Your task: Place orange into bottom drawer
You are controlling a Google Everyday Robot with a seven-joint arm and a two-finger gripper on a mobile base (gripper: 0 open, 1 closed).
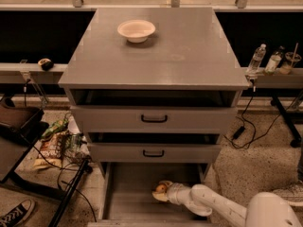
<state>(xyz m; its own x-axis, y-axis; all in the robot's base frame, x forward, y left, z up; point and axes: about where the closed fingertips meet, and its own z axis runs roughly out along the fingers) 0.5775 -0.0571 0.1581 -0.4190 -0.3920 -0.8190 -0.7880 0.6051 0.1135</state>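
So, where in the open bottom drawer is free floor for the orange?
Free: the drawer floor between its left wall and the gripper, which holds the orange mid-drawer; also the back strip. Crowded: the right side, where the arm lies.

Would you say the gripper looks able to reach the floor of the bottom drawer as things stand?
Probably yes. The gripper, holding the orange, hangs low over the pulled-out bottom drawer, with nothing visible between it and the floor.
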